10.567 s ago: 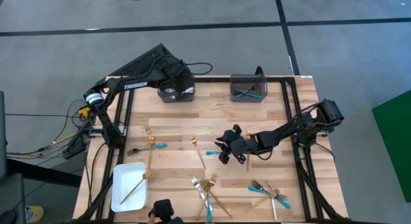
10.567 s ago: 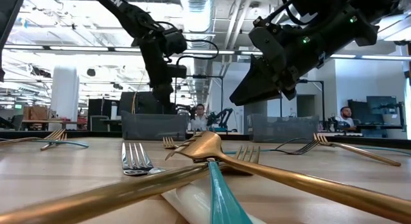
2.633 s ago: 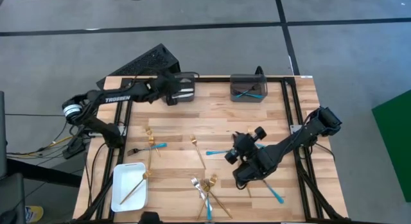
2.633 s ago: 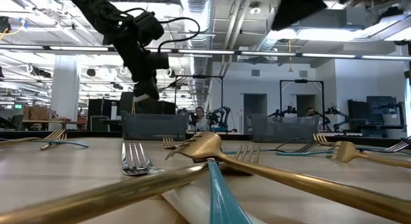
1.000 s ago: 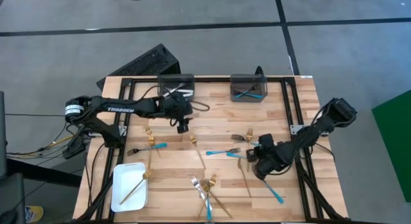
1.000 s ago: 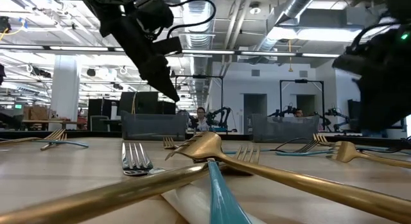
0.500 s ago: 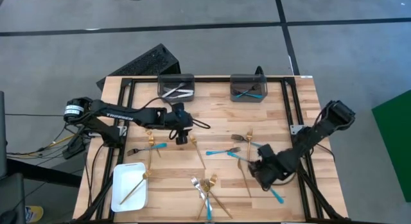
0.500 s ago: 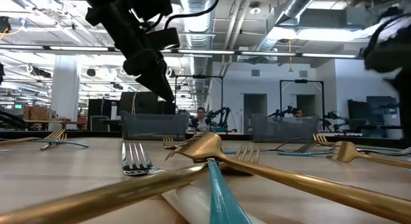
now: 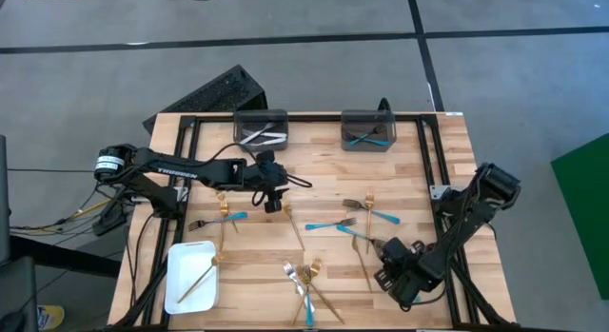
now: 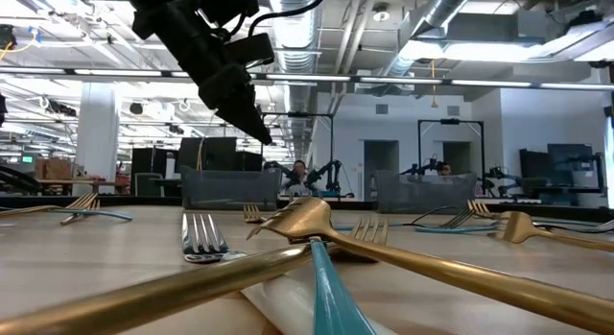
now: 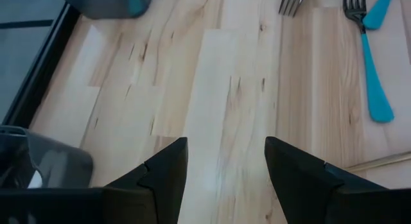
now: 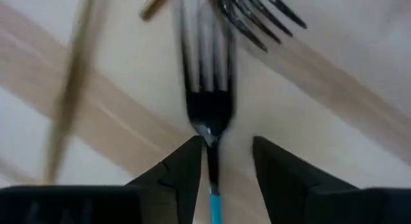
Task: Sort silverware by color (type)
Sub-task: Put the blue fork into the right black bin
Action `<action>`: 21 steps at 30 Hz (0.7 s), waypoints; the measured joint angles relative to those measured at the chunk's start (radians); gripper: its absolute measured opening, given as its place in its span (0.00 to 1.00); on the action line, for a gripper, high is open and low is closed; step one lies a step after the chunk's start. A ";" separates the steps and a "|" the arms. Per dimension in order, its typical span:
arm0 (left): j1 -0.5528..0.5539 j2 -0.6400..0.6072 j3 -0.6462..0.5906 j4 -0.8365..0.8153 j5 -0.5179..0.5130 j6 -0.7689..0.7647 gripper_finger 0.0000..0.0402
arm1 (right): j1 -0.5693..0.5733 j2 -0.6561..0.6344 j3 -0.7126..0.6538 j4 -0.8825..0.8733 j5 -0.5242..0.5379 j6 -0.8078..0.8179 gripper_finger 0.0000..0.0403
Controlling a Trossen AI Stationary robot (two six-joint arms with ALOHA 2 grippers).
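Silverware lies scattered over the wooden table (image 9: 314,180): gold forks (image 9: 293,223), blue-handled forks (image 9: 328,224) and a mixed heap (image 9: 304,278) near the front edge. My right gripper (image 9: 400,275) points down at the near right and is open. Its fingers stand on either side of the neck of a blue-handled fork (image 12: 209,115), which lies flat on the table. My left gripper (image 9: 271,194) hangs open above bare wood left of centre, with nothing between its fingers (image 11: 225,147). It also shows in the low view, high up (image 10: 261,133).
Two dark bins stand at the far edge: the left bin (image 9: 260,128) holds silver pieces, the right bin (image 9: 367,130) blue-handled ones. A white tray (image 9: 186,284) with a gold piece sits at the near left. A gold utensil (image 12: 67,102) and another fork's tines (image 12: 257,18) lie close to my right gripper.
My right gripper has travelled toward the table's near edge, sunk a little and turned, ending over the blue-handled fork at the near right. My left gripper has drifted from the left bin toward the near edge. Some utensils at the near right have moved.
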 joint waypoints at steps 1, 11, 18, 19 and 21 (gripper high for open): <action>0.000 0.000 0.000 -0.001 0.000 0.000 0.49 | -0.001 0.013 0.003 0.011 -0.008 -0.014 0.40; 0.000 0.000 0.000 0.023 0.000 0.018 0.49 | -0.004 0.082 0.107 -0.132 -0.060 -0.093 0.23; 0.001 0.000 0.000 0.022 0.001 0.018 0.49 | -0.030 0.083 0.175 -0.232 -0.098 -0.238 0.04; 0.001 0.000 0.000 0.022 0.000 0.018 0.49 | -0.041 0.084 0.182 -0.252 -0.097 -0.261 0.05; 0.001 0.000 0.000 0.021 -0.001 0.024 0.49 | -0.070 0.084 0.204 -0.287 -0.091 -0.319 0.04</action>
